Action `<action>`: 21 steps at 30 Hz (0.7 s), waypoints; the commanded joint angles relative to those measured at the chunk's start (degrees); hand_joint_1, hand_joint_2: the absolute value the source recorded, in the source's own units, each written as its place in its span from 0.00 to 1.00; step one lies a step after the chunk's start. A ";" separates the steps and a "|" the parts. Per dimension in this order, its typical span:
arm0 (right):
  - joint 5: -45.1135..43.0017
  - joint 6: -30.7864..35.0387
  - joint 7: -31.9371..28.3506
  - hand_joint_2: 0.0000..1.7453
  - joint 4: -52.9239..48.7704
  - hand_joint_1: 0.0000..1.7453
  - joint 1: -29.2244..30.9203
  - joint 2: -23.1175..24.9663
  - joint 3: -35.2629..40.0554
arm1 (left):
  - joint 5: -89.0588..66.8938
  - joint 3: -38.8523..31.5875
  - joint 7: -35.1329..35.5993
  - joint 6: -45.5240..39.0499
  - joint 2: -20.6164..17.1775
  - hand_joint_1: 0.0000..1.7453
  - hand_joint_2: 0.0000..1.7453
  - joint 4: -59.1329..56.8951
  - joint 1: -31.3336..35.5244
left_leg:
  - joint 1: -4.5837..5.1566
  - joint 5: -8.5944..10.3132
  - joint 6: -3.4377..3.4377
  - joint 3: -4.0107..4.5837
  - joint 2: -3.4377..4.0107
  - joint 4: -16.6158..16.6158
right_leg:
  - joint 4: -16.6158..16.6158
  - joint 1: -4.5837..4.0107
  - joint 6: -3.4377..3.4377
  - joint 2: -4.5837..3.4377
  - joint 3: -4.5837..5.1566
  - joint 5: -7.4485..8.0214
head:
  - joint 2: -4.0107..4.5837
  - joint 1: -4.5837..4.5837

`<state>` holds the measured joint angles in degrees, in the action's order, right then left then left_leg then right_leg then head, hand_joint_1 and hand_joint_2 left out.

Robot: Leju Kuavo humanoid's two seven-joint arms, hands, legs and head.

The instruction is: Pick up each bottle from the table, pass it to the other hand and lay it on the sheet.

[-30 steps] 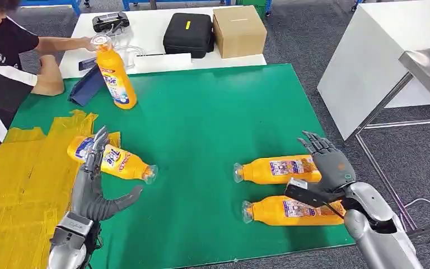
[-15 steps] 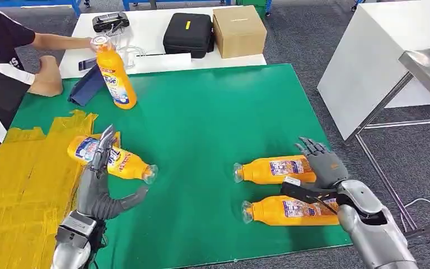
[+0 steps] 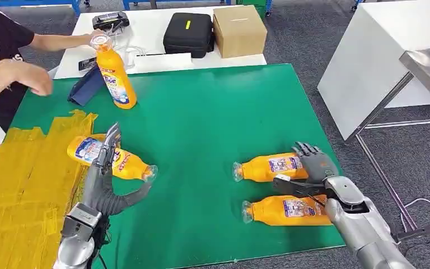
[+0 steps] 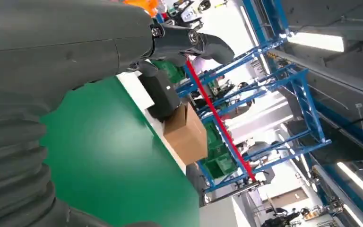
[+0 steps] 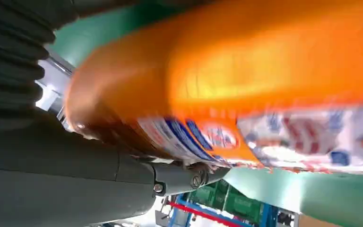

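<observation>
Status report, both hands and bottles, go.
Left robot hand open beside bottle on yellow sheet. Right robot hand closing on far lying bottle, grip unconfirmed. Person's hand is behind upright bottle.

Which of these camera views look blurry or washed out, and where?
Right wrist view: the orange plastic bottle with the printed label sits very close and is smeared soft, its label unreadable. Left wrist view: ceiling strip lights blow out to white, while the green table mat stays evenly lit. Head view: mostly sharp and evenly lit, though the person's near hand shows motion blur.

three orange bottles (image 3: 272, 167) lying, one upright (image 3: 113, 73)
</observation>
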<state>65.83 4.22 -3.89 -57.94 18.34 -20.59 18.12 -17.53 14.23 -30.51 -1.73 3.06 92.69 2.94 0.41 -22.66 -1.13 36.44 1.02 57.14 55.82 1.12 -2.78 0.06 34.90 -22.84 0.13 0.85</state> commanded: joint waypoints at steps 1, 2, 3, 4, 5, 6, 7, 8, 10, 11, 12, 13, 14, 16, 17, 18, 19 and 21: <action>-0.09 1.06 -0.30 1.00 7.20 0.84 3.95 3.03 1.73 | 0.23 0.57 0.37 0.12 0.00 0.00 1.00 -4.15 1.93 | -0.14 -0.17 0.12 -0.40 -0.01 0.02 | -0.06 -0.13 0.16 -0.08 -0.40 -0.10 | 0.00 0.02; -0.21 1.66 -0.46 1.00 7.08 0.91 3.93 3.25 1.46 | 0.32 0.58 0.44 0.13 0.00 0.00 1.00 -4.21 1.95 | -0.10 -0.08 0.08 -0.26 -0.05 -0.02 | -0.08 -0.09 0.11 0.00 -0.28 -0.05 | 0.00 0.00; -0.30 2.01 -0.63 1.00 6.80 0.95 3.88 3.36 1.33 | 0.39 0.57 0.49 0.13 -0.01 0.00 1.00 -4.21 1.92 | -0.12 -0.12 0.09 -0.32 -0.04 0.00 | -0.07 -0.11 0.13 -0.03 -0.33 -0.07 | 0.00 0.00; -0.32 2.27 -0.73 1.00 6.49 1.00 3.83 3.36 1.26 | 0.43 0.58 0.51 0.13 -0.03 0.00 1.00 -4.24 1.91 | -0.13 -0.15 0.11 -0.39 -0.06 0.01 | -0.07 -0.12 0.15 -0.02 -0.41 -0.11 | 0.00 0.02; -0.36 3.29 -0.82 1.00 5.77 1.00 3.60 3.47 0.93 | 0.52 0.56 0.55 0.14 -0.02 0.00 1.00 -4.23 1.85 | -0.15 -0.21 0.13 -0.46 -0.03 0.04 | -0.06 -0.14 0.18 -0.07 -0.47 -0.14 | 0.00 -0.02; -0.56 4.12 -0.84 1.00 5.10 1.00 3.34 3.68 0.41 | 0.57 0.60 0.62 0.15 -0.04 0.00 1.00 -4.16 1.71 | -0.08 -0.12 0.09 -0.29 0.00 0.00 | -0.05 -0.07 0.11 -0.06 -0.28 -0.07 | 0.00 0.00; -0.56 4.12 -0.84 1.00 5.10 1.00 3.34 3.68 0.41 | 0.57 0.60 0.62 0.15 -0.04 0.00 1.00 -4.16 1.71 | -0.13 -0.17 0.11 -0.39 -0.02 0.02 | -0.06 -0.11 0.15 -0.06 -0.39 -0.11 | 0.00 0.00; -0.56 4.12 -0.84 1.00 5.10 1.00 3.34 3.68 0.41 | 0.57 0.60 0.62 0.15 -0.04 0.00 1.00 -4.16 1.71 | -0.08 -0.09 0.08 -0.24 -0.01 -0.01 | -0.06 -0.08 0.11 -0.04 -0.25 -0.06 | 0.00 0.00; -0.56 4.12 -0.84 1.00 5.10 1.00 3.34 3.68 0.41 | 0.57 0.60 0.62 0.15 -0.04 0.00 1.00 -4.16 1.71 | -0.07 -0.08 0.08 -0.22 -0.03 -0.02 | -0.06 -0.07 0.10 -0.02 -0.23 -0.06 | 0.00 0.00; -0.72 5.01 -0.77 1.00 3.95 1.00 2.96 3.85 -0.30 | 0.56 0.73 0.61 0.12 -0.07 0.00 1.00 -4.04 1.57 | -0.10 -0.16 0.11 -0.35 -0.04 0.01 | -0.04 -0.09 0.14 -0.04 -0.35 -0.12 | 0.00 0.02; -1.28 7.00 -0.90 1.00 2.93 1.00 2.56 4.60 -1.60 | 0.55 0.84 0.64 0.11 -0.09 0.00 1.00 -3.94 1.53 | -0.06 -0.08 0.08 -0.21 -0.03 -0.02 | -0.04 -0.05 0.10 -0.02 -0.21 -0.07 | 0.00 0.00; -2.73 8.90 -1.65 1.00 1.38 1.00 1.93 6.03 -3.29 | 0.45 1.02 0.87 0.17 -0.19 0.00 1.00 -3.76 1.40 | -0.09 -0.16 0.10 -0.33 -0.04 0.01 | -0.04 -0.08 0.13 -0.03 -0.34 -0.12 | 0.00 0.02; -3.53 9.29 -2.02 1.00 0.41 1.00 1.59 6.70 -3.89 | 0.25 1.21 1.15 0.24 -0.30 0.00 1.00 -3.75 1.39 | -0.14 -0.22 0.14 -0.43 -0.05 0.03 | -0.03 -0.12 0.17 -0.04 -0.43 -0.17 | 0.00 0.00; -5.72 11.04 -2.78 1.00 -3.26 1.00 0.51 8.85 -5.81 | -0.37 1.55 2.08 0.11 -0.44 0.00 1.00 -4.03 1.43 | -0.12 -0.21 0.14 -0.39 0.02 0.03 | -0.01 -0.11 0.18 -0.11 -0.36 -0.15 | 0.00 0.00; -6.70 12.30 -2.85 1.00 -5.89 1.00 -0.15 10.35 -6.80 | -0.75 1.96 2.43 0.14 -0.51 0.00 1.00 -4.20 1.47 | -0.14 -0.25 0.15 -0.45 0.04 0.04 | -0.01 -0.12 0.20 -0.14 -0.42 -0.17 | 0.00 0.00; -8.07 13.81 -3.13 1.00 -8.51 1.00 -0.73 11.99 -7.87 | -1.10 2.51 2.70 0.25 -0.58 0.00 1.00 -4.39 1.61 | -0.05 -0.08 0.08 -0.16 0.06 -0.02 | -0.02 -0.04 0.10 -0.10 -0.13 -0.04 | 0.00 0.00; -9.03 14.56 -3.36 1.00 -9.71 1.00 -0.92 12.94 -8.49 | -1.27 2.83 2.88 0.30 -0.64 0.00 1.00 -4.50 1.70 | -0.13 -0.24 0.17 -0.40 0.12 0.04 | 0.02 -0.12 0.20 -0.21 -0.34 -0.15 | 0.00 0.02; -13.23 16.69 -4.70 1.00 -14.13 1.00 -1.59 16.17 -10.18 | -1.82 4.20 3.62 0.56 -0.93 0.00 1.00 -5.16 2.18 | -0.07 -0.11 0.11 -0.19 0.06 0.01 | 0.02 -0.07 0.13 -0.12 -0.12 -0.07 | 0.00 0.00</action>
<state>59.48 16.19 -6.29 -60.29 17.91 -14.69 14.89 -18.16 14.78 -28.55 -1.73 3.08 91.69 3.15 0.38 -22.66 -1.12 36.43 1.05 57.13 55.83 1.08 -2.78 0.05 34.92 -22.84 0.13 0.85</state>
